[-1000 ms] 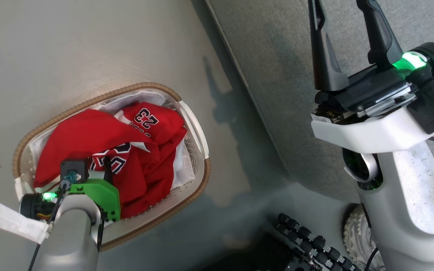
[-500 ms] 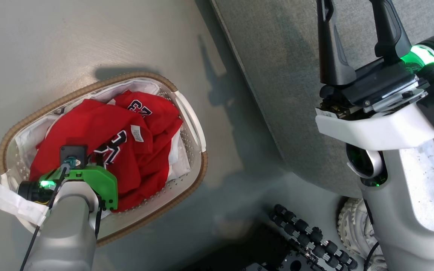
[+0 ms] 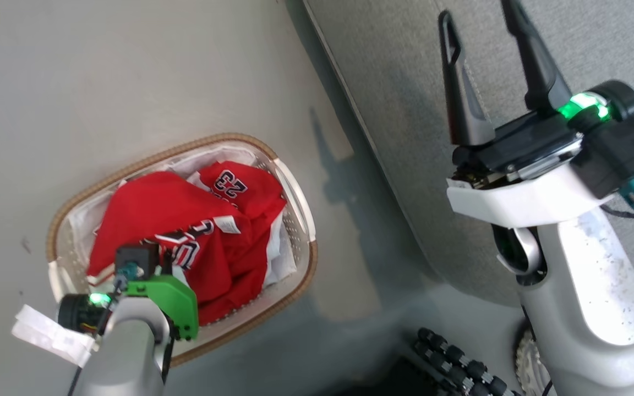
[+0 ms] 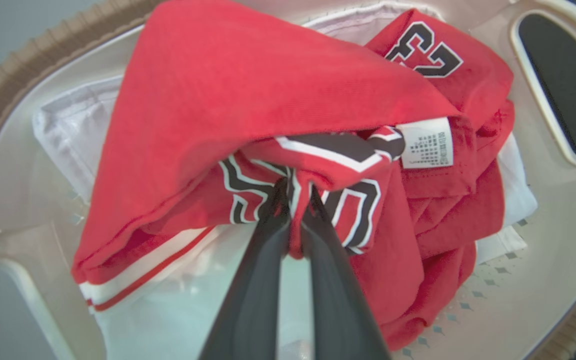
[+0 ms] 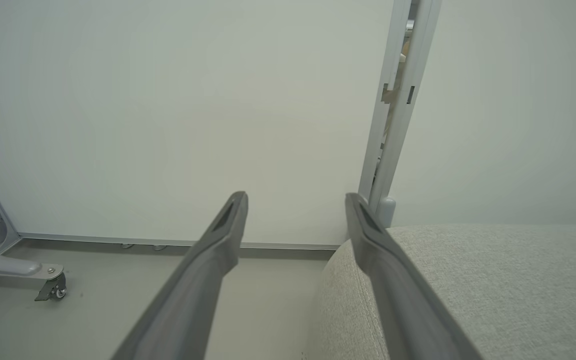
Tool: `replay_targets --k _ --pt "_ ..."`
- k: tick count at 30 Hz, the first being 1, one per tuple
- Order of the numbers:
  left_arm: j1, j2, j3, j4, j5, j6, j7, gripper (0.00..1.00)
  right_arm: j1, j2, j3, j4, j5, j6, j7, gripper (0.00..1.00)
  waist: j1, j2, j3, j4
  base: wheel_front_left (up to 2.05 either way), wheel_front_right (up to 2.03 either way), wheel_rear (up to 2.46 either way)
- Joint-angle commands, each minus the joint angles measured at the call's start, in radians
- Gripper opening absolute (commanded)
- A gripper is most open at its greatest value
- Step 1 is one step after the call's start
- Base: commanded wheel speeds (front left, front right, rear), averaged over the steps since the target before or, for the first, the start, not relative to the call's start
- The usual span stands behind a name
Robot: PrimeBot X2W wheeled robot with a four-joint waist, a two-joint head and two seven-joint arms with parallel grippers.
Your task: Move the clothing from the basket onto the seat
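Observation:
The clothing (image 3: 185, 217), a crumpled red jersey with a black-and-white "23", lies in the basket (image 3: 313, 263) on the floor at the lower left of the head view. My left gripper (image 3: 169, 254) reaches down into the basket, half hidden behind its green wrist mount. In the left wrist view this gripper (image 4: 295, 192) is shut on a fold of the clothing (image 4: 268, 90) at the lettered part. A white sheet (image 4: 68, 130) lines the basket under it. My right gripper (image 3: 476, 11) stands open and empty over the grey seat (image 3: 405, 110). Its fingers (image 5: 228, 235) point past the seat's edge (image 5: 468, 280).
Bare floor (image 3: 130, 71) surrounds the basket, and the seat's edge runs diagonally to its right. My base's black rollers (image 3: 460, 363) sit at the bottom. The right wrist view has a white wall, a metal post (image 5: 398, 100) and a caster leg (image 5: 48, 287).
My left gripper has closed from wide open onto a fold of the jersey, bunching the cloth. The head camera shifted. The right gripper stayed open.

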Motion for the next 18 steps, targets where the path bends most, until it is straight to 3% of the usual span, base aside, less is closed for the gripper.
replay_targets --k 1,18 --pt "0.034 -0.005 -0.012 -0.02 0.007 -0.01 0.001 0.0 0.027 -0.004 0.003 0.015 -0.005 -0.001 -0.004 1.0 -0.0001 0.0 -0.104 0.052 0.0 0.0 0.0" --pt "0.286 -0.027 -0.099 -0.33 -0.076 -0.051 0.0 0.0 0.239 -0.026 0.024 0.172 -0.001 -0.001 -0.004 1.0 -0.0001 0.0 -0.448 0.235 0.0 0.0 0.0"
